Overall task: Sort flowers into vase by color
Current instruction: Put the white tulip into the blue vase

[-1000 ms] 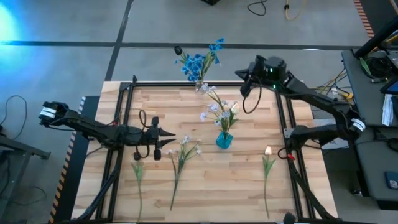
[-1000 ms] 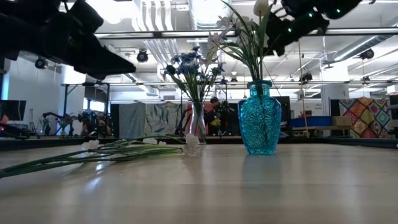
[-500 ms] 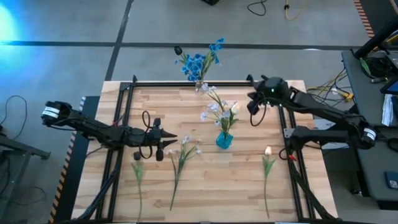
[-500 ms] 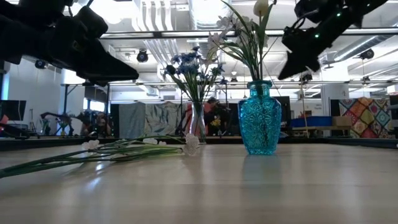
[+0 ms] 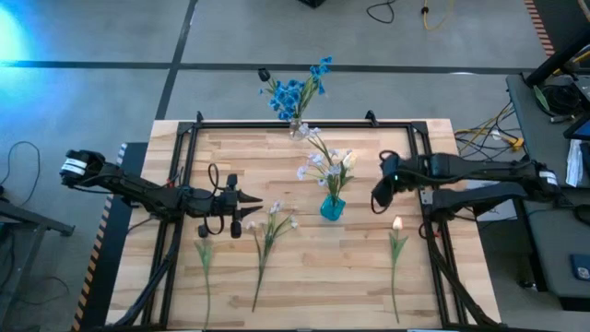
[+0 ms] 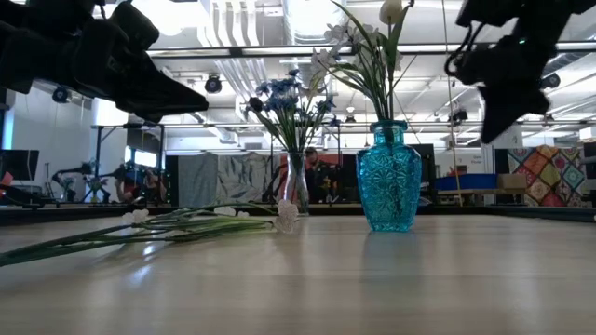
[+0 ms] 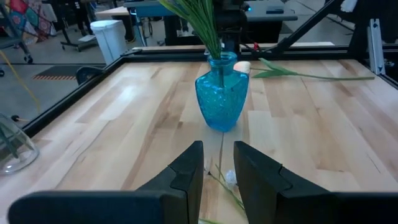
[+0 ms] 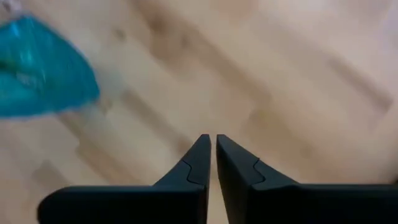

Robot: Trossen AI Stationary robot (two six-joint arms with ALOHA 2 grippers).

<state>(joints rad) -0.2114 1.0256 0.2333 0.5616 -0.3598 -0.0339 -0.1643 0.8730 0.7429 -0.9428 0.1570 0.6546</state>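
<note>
My left gripper (image 5: 251, 205) hovers above the table left of centre, open by a narrow gap (image 7: 219, 149), pointing toward the blue glass vase (image 5: 332, 208). That vase holds white-pink sprays and a cream bud. A clear vase (image 5: 297, 124) at the far edge holds blue flowers. Lying flat on the table are a white-pink spray (image 5: 274, 226) just past the left fingertips, a leafy stem (image 5: 204, 263) at the near left, and a cream-yellow tulip (image 5: 397, 242) at the near right. My right gripper (image 5: 376, 203) is shut (image 8: 212, 140), pointing down, right of the blue vase (image 8: 37, 68).
A black frame (image 5: 189, 138) runs around the wooden tabletop. Bare wood lies between the blue vase and the tulip, under my right gripper. In the low view the blue vase (image 6: 388, 186) stands in front of the clear vase (image 6: 297, 191); the room lies beyond.
My right gripper has swept from the table's far edge, a little right of centre, toward the near edge and downward, ending beside the blue vase on its right. My left gripper has kept its place. No flower has moved.
</note>
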